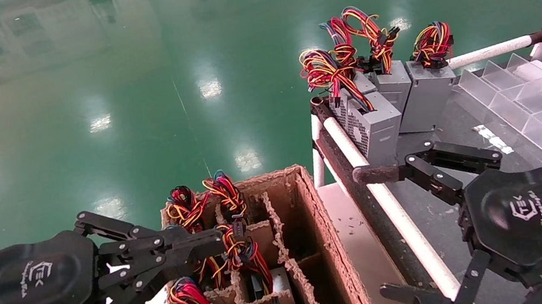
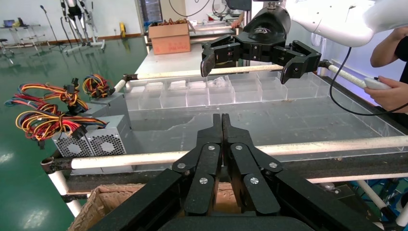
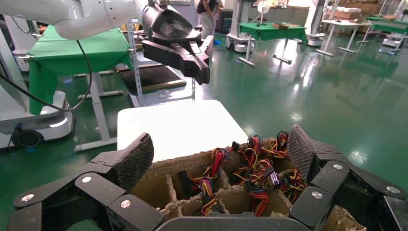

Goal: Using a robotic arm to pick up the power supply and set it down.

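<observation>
The left gripper (image 1: 212, 244), fingers pressed together, should be spread before a supply (image 1: 244, 255), lower centre, is gripped squarely

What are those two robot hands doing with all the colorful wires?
The robot is moving power supplies, grey boxes with colorful wires, out of a cardboard box. Several still sit in its compartments, like this power supply. Four others already stand on the work table. Right now neither hand holds anything. The left gripper is shut and hovers over the cardboard box. The right gripper is open, above the table's edge.
</observation>
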Tool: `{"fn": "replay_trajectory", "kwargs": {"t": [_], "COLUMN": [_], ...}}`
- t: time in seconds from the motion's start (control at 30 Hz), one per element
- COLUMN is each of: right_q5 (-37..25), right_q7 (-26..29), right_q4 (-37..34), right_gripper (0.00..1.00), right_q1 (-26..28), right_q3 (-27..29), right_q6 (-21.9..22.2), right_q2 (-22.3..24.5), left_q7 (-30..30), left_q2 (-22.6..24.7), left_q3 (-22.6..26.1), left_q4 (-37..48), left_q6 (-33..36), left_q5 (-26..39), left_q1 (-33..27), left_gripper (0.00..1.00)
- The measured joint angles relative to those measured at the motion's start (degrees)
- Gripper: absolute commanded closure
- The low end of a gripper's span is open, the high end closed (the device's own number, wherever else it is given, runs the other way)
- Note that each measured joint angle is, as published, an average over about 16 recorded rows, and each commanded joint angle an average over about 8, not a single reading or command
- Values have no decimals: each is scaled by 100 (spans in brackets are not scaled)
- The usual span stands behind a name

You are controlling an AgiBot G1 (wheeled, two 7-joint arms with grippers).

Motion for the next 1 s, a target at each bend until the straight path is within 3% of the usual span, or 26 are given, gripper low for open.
{"fn": "replay_trajectory", "kwargs": {"t": [0.07,0.1,0.33,0.6,1.0], "right_q5": [-19,-34,-330,-1163,-2299], "right_q7": [6,11,115,342,471], "right_q4": [-10,-16,-107,-419,-1281], "right_gripper": [0,0,0,0,0], "right_q1": [-1,-1,41,293,935], "right_q3": [-7,-13,-165,-686,-1596], "right_q6": [13,23,174,405,337], "right_q2": [1,0,-77,-551,-1805], "left_q7": [0,0,0,1,1], "left_q2": [0,0,0,0,0], "left_q3": [0,0,0,1,1], "left_q4": [0,0,1,1,1], "left_q6": [0,0,0,1,0], "left_q5": [0,0,0,0,-1], "left_q1": [0,0,0,-1,-1], "left_gripper": [97,88,3,0,0]}}
